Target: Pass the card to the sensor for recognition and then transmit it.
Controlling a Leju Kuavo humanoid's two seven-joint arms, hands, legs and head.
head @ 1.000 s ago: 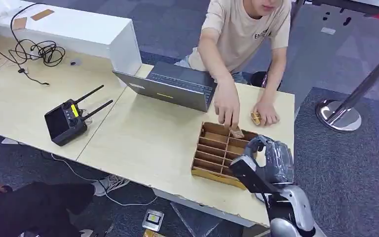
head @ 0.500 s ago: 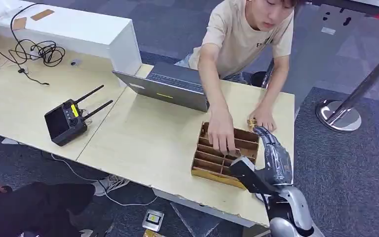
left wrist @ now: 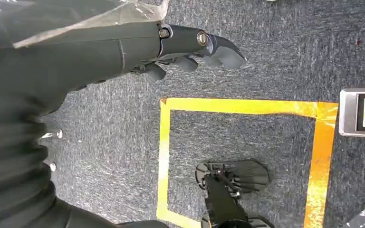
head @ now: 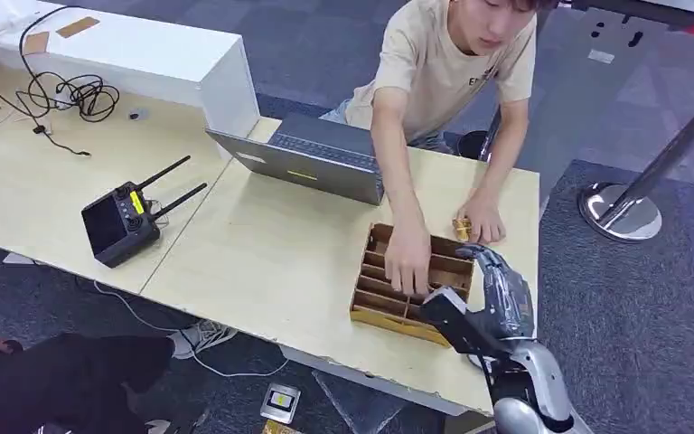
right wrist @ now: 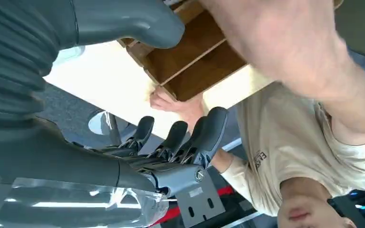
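A wooden box [head: 381, 300] with several slots sits near the table's front right corner. A person's hand [head: 408, 262] reaches into its near slots and covers whatever it holds; I can make out no card. The person's other hand [head: 483, 220] rests beyond the box beside a small yellowish piece [head: 462, 224]. My right hand [head: 499, 291] hovers just right of the box, fingers stretched and apart, holding nothing. In the right wrist view my right hand [right wrist: 171, 137] is spread beside the box [right wrist: 190, 61] and the person's hand [right wrist: 285, 42]. My left hand [left wrist: 190, 47] hangs over the carpet, holding nothing.
A grey laptop [head: 312, 163] stands open behind the box and a black remote with two antennas [head: 122, 221] lies to the left. Cables [head: 63, 90] lie at the far left. A small grey device [head: 280, 400] lies on the floor below the table edge.
The person's hand has moved from the box's far edge to its near slots. My right hand's fingers have uncurled and now point away from me.
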